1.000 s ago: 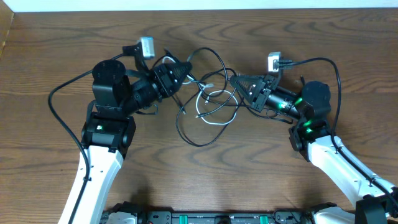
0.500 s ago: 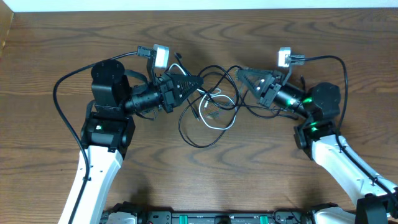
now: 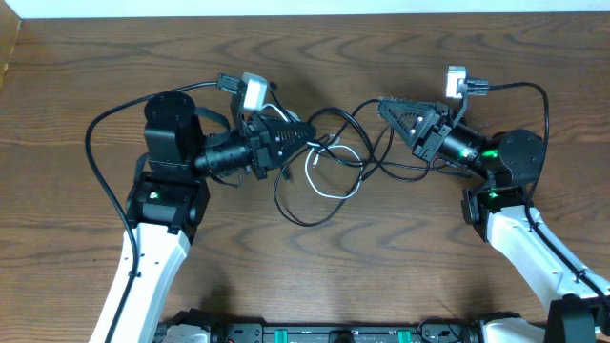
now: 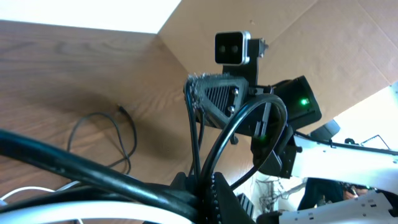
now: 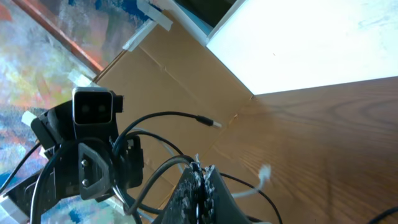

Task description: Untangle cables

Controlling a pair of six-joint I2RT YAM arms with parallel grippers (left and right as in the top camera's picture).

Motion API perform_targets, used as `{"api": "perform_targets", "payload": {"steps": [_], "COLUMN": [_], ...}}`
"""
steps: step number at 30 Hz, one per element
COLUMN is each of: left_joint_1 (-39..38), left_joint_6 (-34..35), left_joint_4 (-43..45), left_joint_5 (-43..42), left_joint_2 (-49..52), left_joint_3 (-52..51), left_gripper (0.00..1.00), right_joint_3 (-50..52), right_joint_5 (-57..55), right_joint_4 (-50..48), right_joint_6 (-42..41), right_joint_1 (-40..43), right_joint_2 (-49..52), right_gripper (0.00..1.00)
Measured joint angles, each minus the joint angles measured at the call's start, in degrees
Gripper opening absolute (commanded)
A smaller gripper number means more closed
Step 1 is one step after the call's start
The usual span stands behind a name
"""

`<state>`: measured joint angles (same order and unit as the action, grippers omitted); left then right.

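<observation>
Cables (image 3: 334, 154) hang knotted above the desk (image 3: 95, 57) toward its far edge, strung side to side between our left end effector (image 3: 307, 133) and right end effector (image 3: 383, 105), each pinching a strand, and we judge the slack loops nearer the left one.

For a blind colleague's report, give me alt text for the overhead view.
Two robot arms hold a tangle of thin black and white cables between them over a wooden table. The left fingers and right fingers are each shut on a strand.
</observation>
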<state>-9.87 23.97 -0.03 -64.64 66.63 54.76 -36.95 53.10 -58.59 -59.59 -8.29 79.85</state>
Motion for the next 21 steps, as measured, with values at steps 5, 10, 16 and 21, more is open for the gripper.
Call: {"api": "perform_targets", "payload": {"steps": [5,10,16,21], "left_joint_1": [-2.12,-4.59,-6.64,-8.94], "left_joint_6": [-0.46,-4.0,-7.5,-12.17], "left_joint_4": [-1.31,-4.9,-5.75,-7.02], "left_joint_5": [0.0,-1.64,-3.78,-4.26], "left_joint_2": [0.15,1.73,2.97,2.97], "left_joint_3": [0.0,0.0,0.0,0.0], "left_gripper": [0.08,0.08,0.08,0.08], "right_joint_3": [0.0,0.0,0.0,0.0], "right_joint_5": [-0.22,-0.37,-1.4,-2.97], "right_joint_4": [-2.62,-6.03,-6.62,-6.8], "right_joint_6": [-0.57,-1.64,-3.74,-7.52], "right_joint_1": [0.2,0.24,0.24,0.24], "right_joint_2": [0.0,0.0,0.0,0.0], "right_gripper": [0.01,0.01,0.01,0.01]}}
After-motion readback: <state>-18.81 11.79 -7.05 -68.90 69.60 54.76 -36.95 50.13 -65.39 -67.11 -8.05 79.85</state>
